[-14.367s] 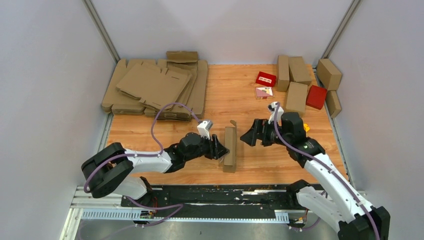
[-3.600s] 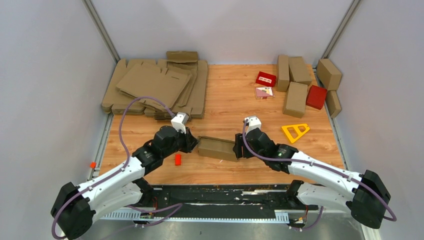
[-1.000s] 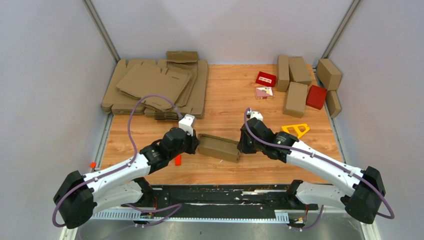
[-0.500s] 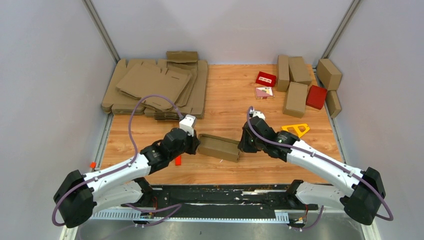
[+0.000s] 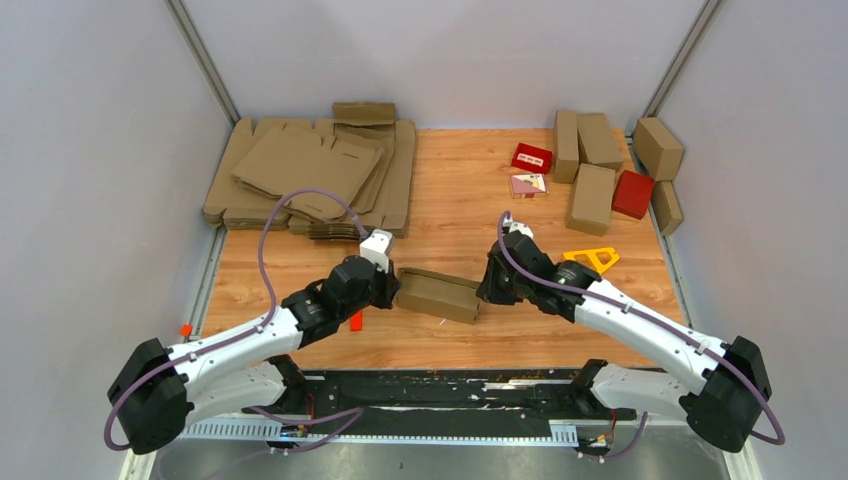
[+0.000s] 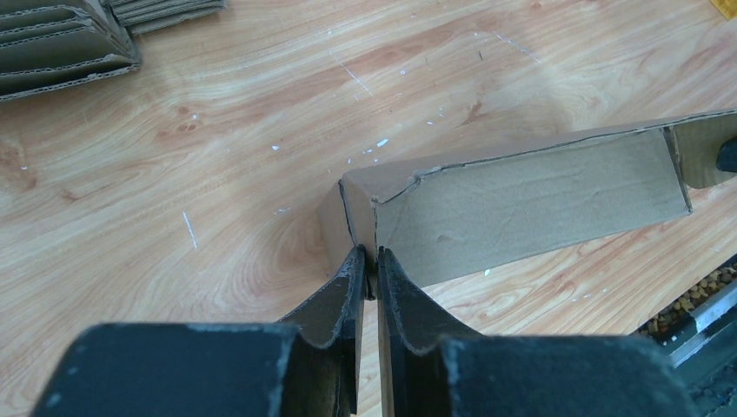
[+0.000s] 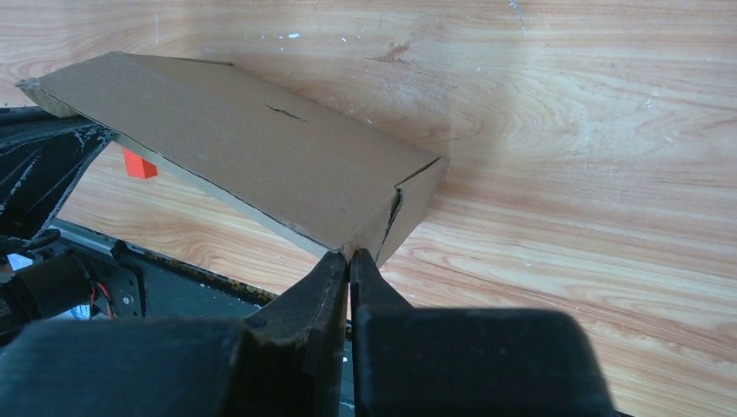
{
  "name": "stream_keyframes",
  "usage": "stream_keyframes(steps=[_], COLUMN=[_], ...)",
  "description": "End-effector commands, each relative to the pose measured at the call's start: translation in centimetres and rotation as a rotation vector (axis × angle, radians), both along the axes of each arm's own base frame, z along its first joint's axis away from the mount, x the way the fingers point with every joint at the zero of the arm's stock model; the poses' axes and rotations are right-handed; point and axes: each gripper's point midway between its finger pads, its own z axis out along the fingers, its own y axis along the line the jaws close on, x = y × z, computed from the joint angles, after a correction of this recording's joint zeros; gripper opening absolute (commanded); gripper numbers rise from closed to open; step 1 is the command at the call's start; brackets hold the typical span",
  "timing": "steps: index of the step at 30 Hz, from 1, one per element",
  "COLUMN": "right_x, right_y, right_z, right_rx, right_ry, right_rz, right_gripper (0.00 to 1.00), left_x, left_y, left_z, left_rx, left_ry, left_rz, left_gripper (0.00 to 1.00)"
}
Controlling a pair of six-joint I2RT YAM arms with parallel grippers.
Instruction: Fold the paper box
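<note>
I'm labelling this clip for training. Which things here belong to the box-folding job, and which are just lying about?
In the job: paper box; left hand and right hand, each pinched shut on one end of it.

Lying about: stack of flat cardboard sheets; folded brown cartons; red boxes; yellow triangle; small orange block.

A stack of flat brown cardboard die-cut sheets (image 5: 310,175) lies at the far-left corner of the light wooden tabletop (image 5: 450,190). At the far right, several folded brown cartons (image 5: 593,195) sit grouped with two red boxes (image 5: 633,193) and a small pink-and-white packet (image 5: 528,184). A yellow triangular open frame (image 5: 592,259) lies nearer, on the right side, and a small red block (image 5: 355,321) lies near the front, left of centre.
</note>
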Motion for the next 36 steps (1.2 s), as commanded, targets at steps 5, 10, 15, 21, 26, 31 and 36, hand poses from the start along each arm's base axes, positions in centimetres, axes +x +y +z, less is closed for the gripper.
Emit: stream_keyframes(steps=[5, 10, 15, 21, 26, 31, 36], right_x=[0.3, 0.0, -0.2, 0.1, -0.2, -0.2, -0.4], right_y=[1.3, 1.6, 0.9, 0.6, 0.4, 0.8, 2.5], right_z=[1.2, 0.7, 0.1, 0.5, -0.1, 0.3, 0.6], right_rx=[0.126, 0.155, 0.117, 0.111, 0.1, 0.15, 0.232], right_ry=[-0.003, 0.024, 0.031, 0.014, 0.034, 0.04, 0.08], right_rz=[-0.006, 0.005, -0.001, -0.027, -0.02, -0.039, -0.018], right_gripper=[0.04, 0.02, 0.02, 0.02, 0.01, 0.01, 0.0], left_x=[0.2, 0.2, 0.2, 0.2, 0.2, 0.1, 0.1], left_y=[-0.8, -0.9, -0.9, -0.8, -0.9, -1.0, -1.1], left_z=[1.1, 1.1, 1.1, 1.0, 1.2, 1.1, 1.0], left_rx=[-0.004, -0.001, 0.0, 0.002, -0.003, 0.0, 0.001], left_ry=[-0.019, -0.019, -0.022, -0.021, -0.023, -0.021, -0.022], left_rz=[-0.019, -0.02, -0.022, -0.02, -0.022, -0.024, -0.025], left_gripper=[0.16, 0.16, 0.16, 0.16, 0.16, 0.16, 0.16])
